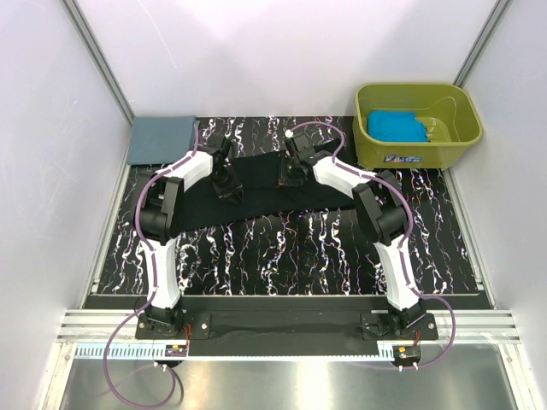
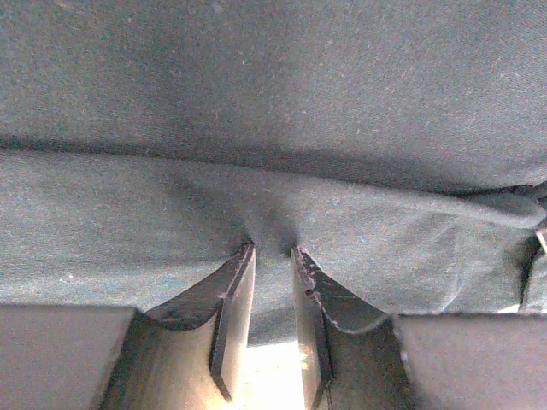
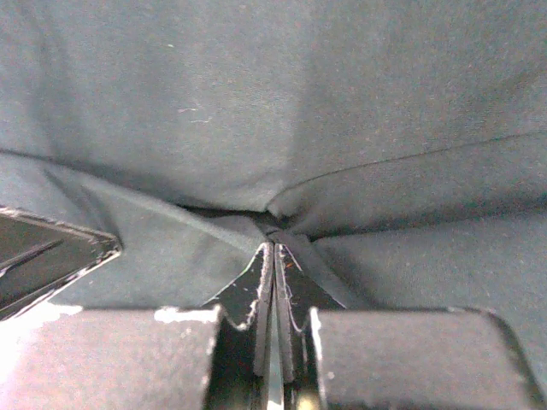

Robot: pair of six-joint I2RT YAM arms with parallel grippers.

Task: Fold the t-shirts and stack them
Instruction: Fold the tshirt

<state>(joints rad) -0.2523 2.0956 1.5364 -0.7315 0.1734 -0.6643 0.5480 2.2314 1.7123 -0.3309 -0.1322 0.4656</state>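
The black t-shirt (image 1: pixel 256 203) lies spread across the middle of the marbled table. My left gripper (image 1: pixel 226 186) is on its left part, jaws narrowly apart with nothing pinched between the tips (image 2: pixel 272 249). My right gripper (image 1: pixel 290 174) is at the shirt's middle, jaws shut on a small pinch of black cloth (image 3: pixel 256 102) at their tips (image 3: pixel 275 246). The slate grey-blue t-shirt (image 1: pixel 161 138) lies folded at the back left. The turquoise t-shirt (image 1: pixel 400 126) lies bunched inside the tub.
The olive-green tub (image 1: pixel 376 145) stands at the back right corner. White walls with metal posts close the table on three sides. The marbled tabletop (image 1: pixel 282 256) shows bare between the shirt and the arm bases.
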